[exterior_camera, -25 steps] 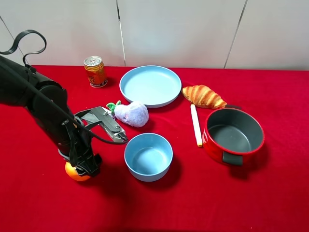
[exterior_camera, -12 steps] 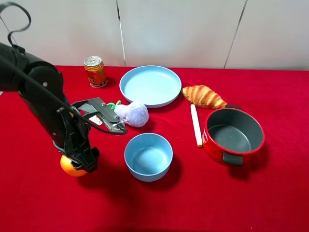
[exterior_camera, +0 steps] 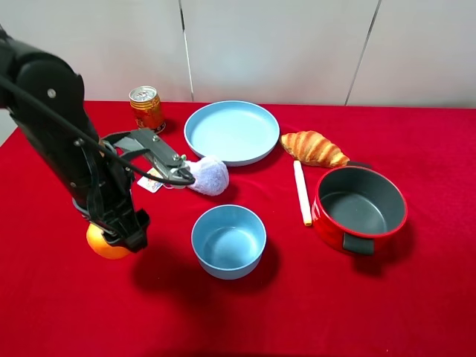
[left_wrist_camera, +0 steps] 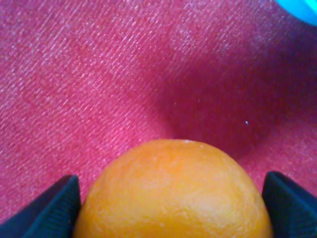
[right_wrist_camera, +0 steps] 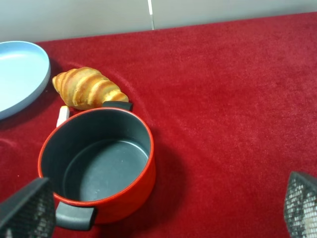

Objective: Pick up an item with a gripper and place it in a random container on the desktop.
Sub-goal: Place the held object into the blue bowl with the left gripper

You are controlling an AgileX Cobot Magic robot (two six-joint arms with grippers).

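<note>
The orange fruit (exterior_camera: 102, 245) is held in my left gripper (exterior_camera: 119, 232), a little above the red cloth desktop (exterior_camera: 387, 312) at the left front. In the left wrist view the fruit (left_wrist_camera: 173, 193) fills the space between the two black fingers (left_wrist_camera: 49, 208), with its shadow on the cloth below. The small deep light-blue bowl (exterior_camera: 223, 271) stands empty to the right of the fruit; a sliver of it (left_wrist_camera: 303, 7) shows in the left wrist view. My right gripper (right_wrist_camera: 163, 210) is open and empty over the cloth near the red pot, and it does not show in the exterior view.
A gold can (exterior_camera: 147, 109) stands at the back left. A wide light-blue plate (exterior_camera: 231, 132), a plush toy (exterior_camera: 210, 175), a croissant (exterior_camera: 313, 148), a white stick (exterior_camera: 301, 192) and a red pot (exterior_camera: 360, 208) lie behind and right of the bowl.
My left arm has lifted with the fruit in its jaws. The fruit has come up off the cloth. Everything else stands as before.
</note>
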